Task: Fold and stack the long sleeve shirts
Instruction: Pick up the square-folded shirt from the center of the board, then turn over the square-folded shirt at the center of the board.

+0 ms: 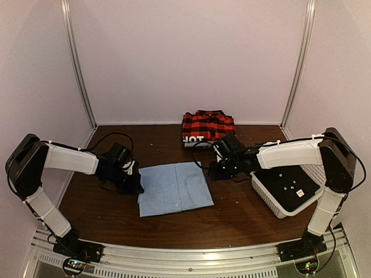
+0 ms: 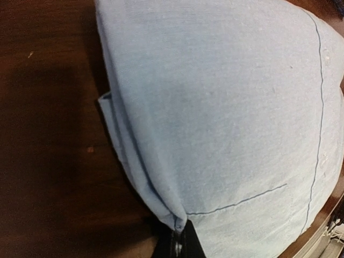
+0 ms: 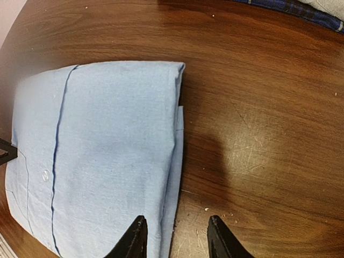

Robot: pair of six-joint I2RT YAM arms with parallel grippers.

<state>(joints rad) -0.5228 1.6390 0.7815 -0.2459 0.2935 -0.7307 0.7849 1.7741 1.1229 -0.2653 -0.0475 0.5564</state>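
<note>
The light blue shirt [image 1: 174, 188] lies folded into a rectangle in the middle of the table. My left gripper [image 1: 137, 184] is at its left edge, shut on a pinched fold of blue shirt [image 2: 226, 107] cloth; in the left wrist view the left gripper [image 2: 180, 236] shows only its dark tips under that fold. My right gripper [image 1: 213, 171] hangs open over the shirt's right edge. In the right wrist view the right gripper [image 3: 176, 236] straddles the blue shirt's [image 3: 97, 150] edge, one finger above cloth and one above wood. The red-and-black plaid shirt [image 1: 207, 126] sits folded at the back.
A white mesh basket [image 1: 272, 204] stands at the right, under my right arm. The brown wooden table [image 1: 232, 223] is walled by pale panels at the back and sides. Black cables trail beside both wrists.
</note>
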